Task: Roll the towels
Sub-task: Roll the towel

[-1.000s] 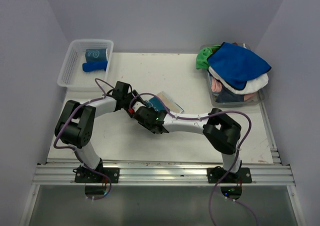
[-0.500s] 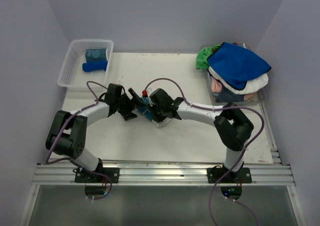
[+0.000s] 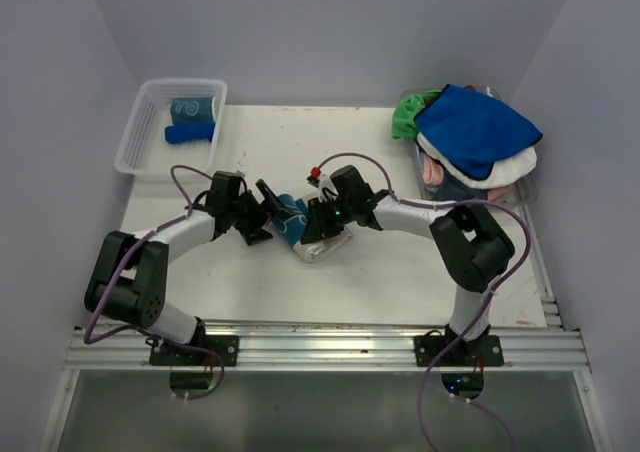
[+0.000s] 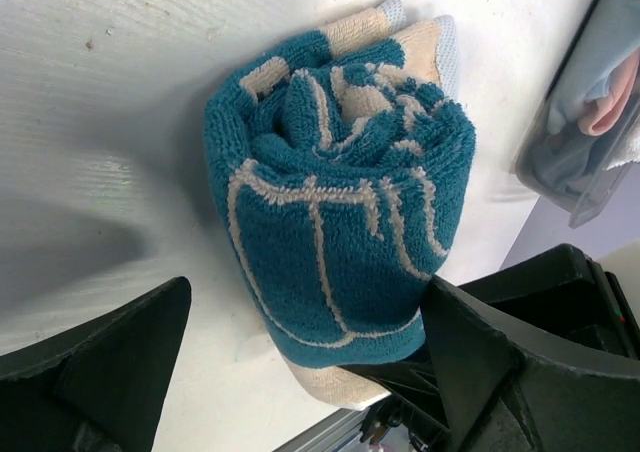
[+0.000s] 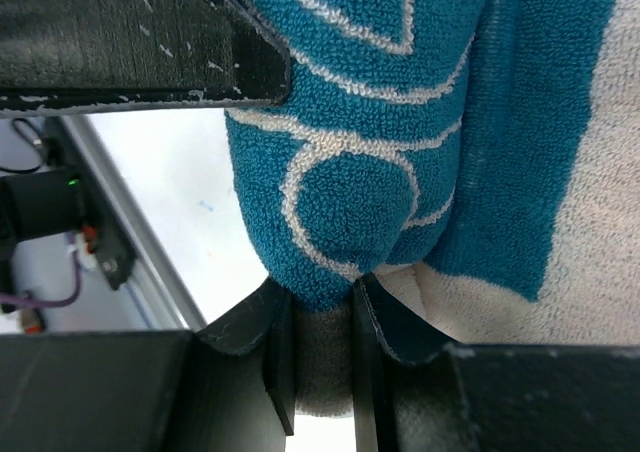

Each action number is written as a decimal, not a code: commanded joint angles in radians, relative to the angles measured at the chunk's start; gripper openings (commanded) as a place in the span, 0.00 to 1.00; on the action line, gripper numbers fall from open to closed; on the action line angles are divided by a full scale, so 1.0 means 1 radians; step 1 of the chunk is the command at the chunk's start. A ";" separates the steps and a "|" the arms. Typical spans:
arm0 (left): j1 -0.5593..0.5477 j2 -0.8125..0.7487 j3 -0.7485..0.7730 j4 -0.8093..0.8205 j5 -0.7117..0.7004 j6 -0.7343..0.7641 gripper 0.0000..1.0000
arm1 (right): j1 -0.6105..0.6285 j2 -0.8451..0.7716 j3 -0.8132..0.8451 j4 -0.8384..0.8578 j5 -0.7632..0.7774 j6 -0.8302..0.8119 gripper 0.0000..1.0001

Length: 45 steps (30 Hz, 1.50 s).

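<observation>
1. Left tool (image 3: 272, 215), spread wide, faces the rolled teal towel's (image 4: 340, 222) end.
2. Right tool (image 3: 312, 224) pinches that towel from its opposite side.
3. The towel lies on the table (image 3: 400, 272) between both tools.

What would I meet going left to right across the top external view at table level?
The white plastic basket → open left gripper → teal-and-beige rolled towel → heaped pile of towels topped by a royal blue one.

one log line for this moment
step: rolling | teal towel: rolled, on table | left gripper: open, straddling it | right gripper: shut on it
</observation>
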 commanded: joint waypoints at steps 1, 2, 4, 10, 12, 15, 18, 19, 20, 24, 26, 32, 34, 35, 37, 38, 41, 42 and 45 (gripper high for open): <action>0.005 -0.004 -0.022 0.058 0.024 0.028 0.99 | -0.016 0.031 -0.018 0.044 -0.174 0.065 0.13; 0.005 0.001 -0.022 0.068 0.024 0.027 1.00 | -0.019 0.040 -0.019 0.043 -0.183 0.065 0.13; 0.003 0.019 -0.017 0.081 0.024 0.020 0.99 | -0.030 0.052 -0.019 0.043 -0.209 0.066 0.13; -0.003 0.065 -0.010 0.150 0.036 0.002 0.95 | -0.039 0.094 0.022 -0.063 -0.205 0.019 0.15; -0.006 0.087 -0.002 0.164 0.039 0.001 0.93 | -0.039 0.102 0.042 -0.107 -0.194 -0.007 0.16; -0.017 0.122 0.016 0.173 0.039 -0.003 0.88 | -0.039 0.106 0.067 -0.158 -0.176 -0.029 0.17; -0.027 0.153 0.033 0.159 0.035 -0.007 0.79 | -0.039 0.103 0.077 -0.192 -0.159 -0.040 0.23; -0.029 0.159 0.039 0.148 0.032 -0.010 0.74 | -0.039 0.090 0.079 -0.200 -0.140 -0.040 0.26; -0.029 0.173 0.044 0.132 0.030 -0.009 0.73 | -0.039 0.082 0.079 -0.209 -0.131 -0.041 0.28; -0.029 0.213 0.073 0.056 0.016 -0.006 0.70 | -0.035 0.001 0.088 -0.276 -0.022 -0.073 0.47; -0.029 0.228 0.078 0.030 0.010 -0.006 0.69 | -0.026 -0.067 0.093 -0.328 0.105 -0.090 0.59; -0.029 0.217 0.090 -0.028 -0.023 -0.006 0.68 | 0.153 -0.173 0.148 -0.422 0.577 -0.187 0.70; -0.029 0.214 0.092 -0.039 -0.026 -0.006 0.68 | 0.230 -0.167 0.198 -0.451 0.721 -0.224 0.71; -0.029 0.214 0.093 -0.042 -0.025 -0.006 0.68 | 0.285 -0.159 0.217 -0.457 0.763 -0.248 0.71; -0.029 0.217 0.096 -0.048 -0.025 -0.006 0.68 | 0.327 -0.133 0.251 -0.457 0.858 -0.267 0.71; -0.029 0.217 0.096 -0.051 -0.025 -0.006 0.68 | 0.359 -0.119 0.258 -0.447 0.887 -0.276 0.71; -0.029 0.217 0.096 -0.054 -0.025 -0.009 0.68 | 0.405 -0.063 0.297 -0.443 0.995 -0.322 0.72; -0.029 0.217 0.098 -0.054 -0.025 -0.009 0.68 | 0.411 -0.052 0.298 -0.437 1.021 -0.330 0.72; -0.027 0.213 0.096 -0.057 -0.027 -0.010 0.68 | 0.438 -0.007 0.294 -0.401 1.064 -0.351 0.74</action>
